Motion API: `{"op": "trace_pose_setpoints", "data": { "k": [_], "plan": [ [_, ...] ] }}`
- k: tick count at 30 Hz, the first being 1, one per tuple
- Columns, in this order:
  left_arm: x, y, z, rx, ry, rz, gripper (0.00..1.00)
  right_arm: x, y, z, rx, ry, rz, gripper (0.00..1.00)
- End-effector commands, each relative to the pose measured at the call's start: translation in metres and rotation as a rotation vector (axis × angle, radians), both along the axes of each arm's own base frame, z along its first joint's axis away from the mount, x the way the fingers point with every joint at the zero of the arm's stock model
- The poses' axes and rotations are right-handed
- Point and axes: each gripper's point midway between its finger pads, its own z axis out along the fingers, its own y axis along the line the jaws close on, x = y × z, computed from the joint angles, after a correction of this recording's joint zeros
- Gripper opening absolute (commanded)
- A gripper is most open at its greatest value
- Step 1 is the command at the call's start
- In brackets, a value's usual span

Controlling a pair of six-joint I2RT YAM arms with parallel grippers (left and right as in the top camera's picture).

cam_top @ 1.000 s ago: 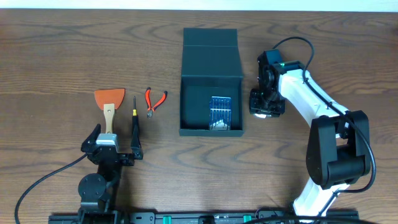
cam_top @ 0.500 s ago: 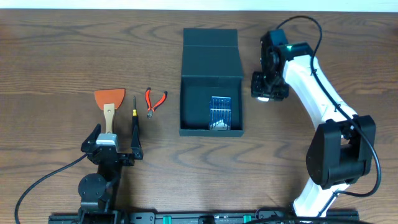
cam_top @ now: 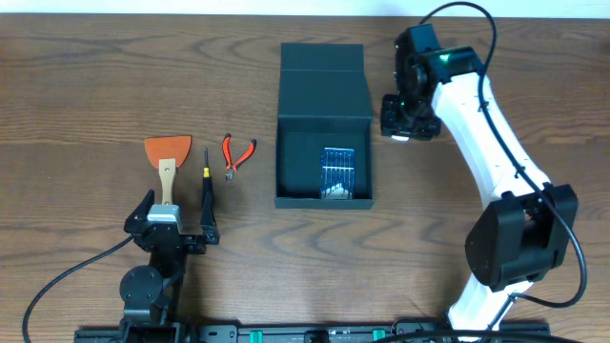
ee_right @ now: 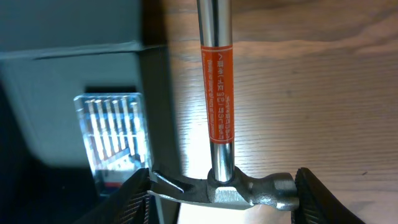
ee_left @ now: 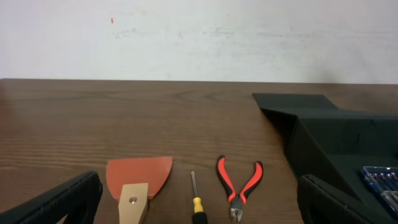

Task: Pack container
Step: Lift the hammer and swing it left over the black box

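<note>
The container point(cam_top: 322, 93) is a dark teal box in the middle of the table, its flap lid open toward the back. A clear blue case of silvery bits point(cam_top: 338, 171) lies inside it. My right gripper point(cam_top: 408, 116) hovers just right of the container's back half, shut on the steel head of a hammer point(ee_right: 242, 190). The hammer's chrome shaft with an orange label point(ee_right: 218, 93) points away, beside the container wall point(ee_right: 152, 106). My left gripper point(cam_top: 176, 227) rests open at the front left, with nothing between its fingers.
An orange spatula point(cam_top: 167, 152), a yellow-and-black screwdriver point(cam_top: 207, 181) and red-handled pliers point(cam_top: 237, 154) lie in a row left of the container, just ahead of the left gripper. The container's left wall point(ee_left: 336, 134) shows at the right of the left wrist view.
My right arm has carried the hammer toward the back of the table, alongside the container's right wall. The left arm and the tools have not moved.
</note>
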Motion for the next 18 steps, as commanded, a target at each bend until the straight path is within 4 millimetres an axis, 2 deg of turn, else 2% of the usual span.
{"op": "trace_pose_setpoints", "data": {
  "k": [1,18],
  "plan": [
    [-0.001,-0.004,-0.015,0.017,0.045,-0.023,0.98,0.003,0.018,0.016,0.010,-0.046,0.016,0.01],
    [-0.001,-0.004,-0.015,0.017,0.045,-0.023,0.99,-0.031,0.089,0.020,0.028,-0.027,0.085,0.01]
  ]
}}
